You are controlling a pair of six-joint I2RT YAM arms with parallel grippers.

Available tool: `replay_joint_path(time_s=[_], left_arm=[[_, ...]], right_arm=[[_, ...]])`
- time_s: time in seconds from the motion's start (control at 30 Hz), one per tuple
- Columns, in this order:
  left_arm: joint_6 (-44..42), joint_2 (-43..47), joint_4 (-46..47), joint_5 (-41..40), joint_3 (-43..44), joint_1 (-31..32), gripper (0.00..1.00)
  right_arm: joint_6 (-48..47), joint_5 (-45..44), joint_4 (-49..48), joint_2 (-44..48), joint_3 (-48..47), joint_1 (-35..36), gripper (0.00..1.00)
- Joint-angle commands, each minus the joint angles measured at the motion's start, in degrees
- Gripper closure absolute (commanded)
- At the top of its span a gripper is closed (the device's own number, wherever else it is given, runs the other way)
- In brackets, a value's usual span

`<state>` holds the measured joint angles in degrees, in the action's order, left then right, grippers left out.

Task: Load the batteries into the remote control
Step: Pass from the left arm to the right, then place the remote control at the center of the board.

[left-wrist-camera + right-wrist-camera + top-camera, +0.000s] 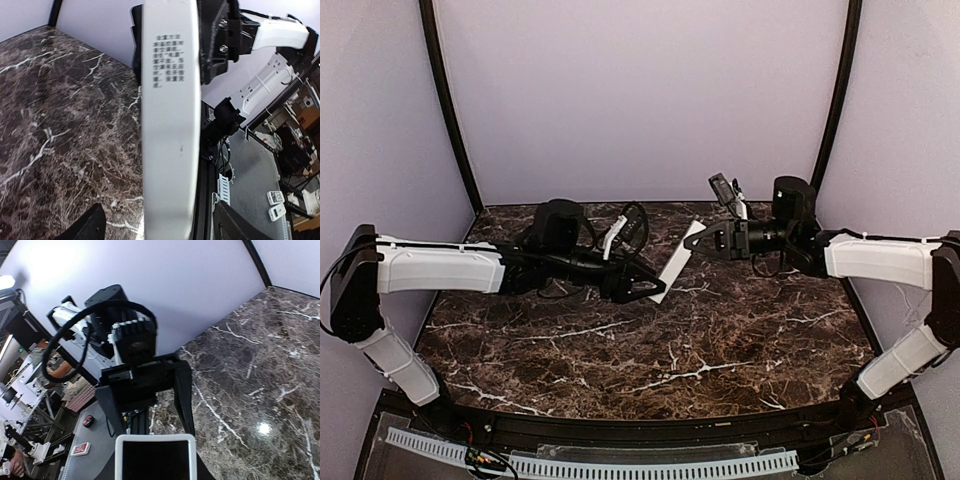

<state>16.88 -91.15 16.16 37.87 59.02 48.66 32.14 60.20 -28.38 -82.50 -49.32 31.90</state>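
The right end effector (698, 239) is pinching the remote (676, 265); the left end effector (645, 290) is gaping. Stiff, light, likely slick, it is needing flat-face grips.

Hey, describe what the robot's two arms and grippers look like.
Both arms match: the left arm and right arm have white shell links with black joints and motor housings. The left gripper and right gripper are black, with angular two-finger frames. Thick black cables loop by the left wrist.
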Motion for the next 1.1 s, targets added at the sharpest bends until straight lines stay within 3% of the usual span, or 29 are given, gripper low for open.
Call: replay_joint_path(time_s=[0.0,0.03,0.07,0.13,0.3,0.53,0.77,1.07], left_arm=[[0.04,6.20,-1.78,-6.44,-3.15,-3.05,0.19],[0.40,7.60,-1.81,-7.30,-3.66,-3.40,0.16],[0.50,8.94,-2.23,-9.57,-4.65,-4.13,0.07],[0.34,10.46,-3.83,-13.10,-5.70,-4.77,0.02],[2.35,12.61,-4.94,-20.99,-9.22,-6.15,0.01],[4.05,13.21,-0.99,-20.58,-13.69,-6.53,0.01],[5.25,13.57,3.43,-20.25,-17.87,-6.56,0.01],[4.22,13.25,3.32,-20.49,-18.34,-6.55,0.01]], right_arm=[[-11.77,-8.68,28.61,1.64,-8.07,0.38,1.00],[-13.27,-10.36,33.93,1.31,-9.59,0.36,1.00],[-14.40,-11.91,38.05,0.96,-11.10,0.34,1.00],[-16.34,-15.73,46.59,-0.07,-14.09,0.44,1.00],[-17.40,-22.80,61.26,-3.76,-20.78,0.62,1.00],[-19.20,-30.86,75.73,-10.94,-29.65,3.92,1.00],[-20.33,-41.38,82.96,-18.82,-37.29,8.97,1.00],[-22.49,-46.91,93.09,-31.93,-49.98,14.63,1.00]])
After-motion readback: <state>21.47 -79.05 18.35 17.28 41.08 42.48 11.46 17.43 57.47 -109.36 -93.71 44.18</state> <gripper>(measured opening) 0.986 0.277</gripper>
